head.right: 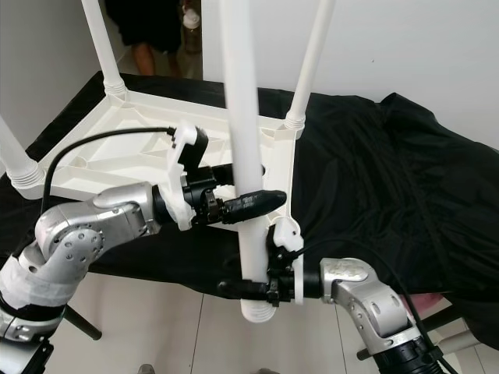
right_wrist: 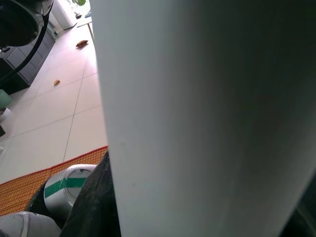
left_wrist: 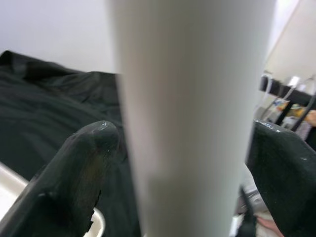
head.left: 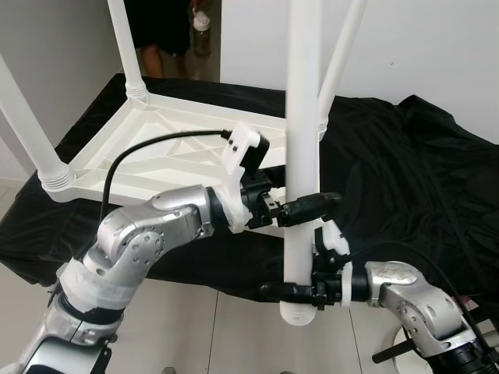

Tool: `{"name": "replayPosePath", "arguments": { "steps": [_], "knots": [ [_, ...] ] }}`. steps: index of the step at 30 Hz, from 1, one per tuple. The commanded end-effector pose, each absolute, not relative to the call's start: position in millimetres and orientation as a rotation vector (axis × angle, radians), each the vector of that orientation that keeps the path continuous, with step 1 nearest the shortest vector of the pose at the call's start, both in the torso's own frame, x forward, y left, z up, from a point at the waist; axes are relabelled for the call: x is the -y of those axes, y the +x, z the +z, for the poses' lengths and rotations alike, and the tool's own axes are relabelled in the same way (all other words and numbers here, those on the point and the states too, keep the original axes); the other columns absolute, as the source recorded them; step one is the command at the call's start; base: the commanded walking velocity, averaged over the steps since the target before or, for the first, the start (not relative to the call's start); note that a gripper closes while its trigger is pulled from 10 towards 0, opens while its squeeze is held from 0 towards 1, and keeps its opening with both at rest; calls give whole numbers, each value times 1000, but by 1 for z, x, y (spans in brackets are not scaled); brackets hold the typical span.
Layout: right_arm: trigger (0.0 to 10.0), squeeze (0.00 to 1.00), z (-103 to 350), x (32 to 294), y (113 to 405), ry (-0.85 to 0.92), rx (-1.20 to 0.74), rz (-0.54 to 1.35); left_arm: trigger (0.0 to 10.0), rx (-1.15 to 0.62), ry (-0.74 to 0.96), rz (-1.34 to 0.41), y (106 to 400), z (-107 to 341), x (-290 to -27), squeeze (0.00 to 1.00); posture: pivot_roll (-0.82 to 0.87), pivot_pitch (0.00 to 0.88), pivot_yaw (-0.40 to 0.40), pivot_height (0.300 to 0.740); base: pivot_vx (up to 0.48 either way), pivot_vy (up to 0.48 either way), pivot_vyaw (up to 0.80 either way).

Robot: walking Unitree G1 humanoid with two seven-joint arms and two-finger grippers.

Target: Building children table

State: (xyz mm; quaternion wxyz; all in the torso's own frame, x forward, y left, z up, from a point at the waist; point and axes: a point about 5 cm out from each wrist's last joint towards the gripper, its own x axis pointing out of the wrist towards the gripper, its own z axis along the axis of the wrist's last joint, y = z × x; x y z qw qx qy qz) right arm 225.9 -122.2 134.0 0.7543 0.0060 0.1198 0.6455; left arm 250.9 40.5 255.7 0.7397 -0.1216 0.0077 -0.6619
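Both grippers clamp the loose white leg (head.left: 302, 117): right gripper (head.left: 295, 293) low, left gripper (head.left: 300, 209) higher. I'd keep it vertical, steering toward the tabletop (head.left: 168, 152) corner at twelve o'clock.

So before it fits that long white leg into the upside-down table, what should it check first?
1. Left gripper closed around the loose white plastic leg: ok.
2. Right gripper gripping the leg near its lower end: ok.
3. Leg held roughly upright: ok.
4. Three legs already standing in the upturned white plastic tabletop: ok.
5. Leg end lined up over the free corner socket: not ok, it hangs below the black cloth's edge.
6. Person behind the table at a safe distance: ok.
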Motion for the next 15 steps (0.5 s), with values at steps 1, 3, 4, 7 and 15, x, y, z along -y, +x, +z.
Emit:
{"name": "replayPosePath", "arguments": {
  "steps": [1,3,4,7,15],
  "knots": [
    [10000,0,136,122,227,1,-261,1419,10000,70,-299,-2036,225,265,-46,0,-24,0,-51,740,0,0,0],
    [10000,0,136,122,227,2,-260,1420,10000,70,-307,-2035,226,266,-47,0,-24,0,-51,740,0,0,0],
    [10000,0,136,122,228,2,-259,1421,10000,72,-324,-2036,228,268,-49,0,-22,0,-51,740,0,0,0],
    [10000,0,136,122,229,2,-259,1422,8784,68,-343,-2040,229,271,-51,0,-22,0,-51,740,0,0,0],
    [10000,0,136,124,229,-10,-269,1432,0,14,-390,-2074,230,275,-57,0,-17,0,-60,740,0,0,0]
  ]
}}
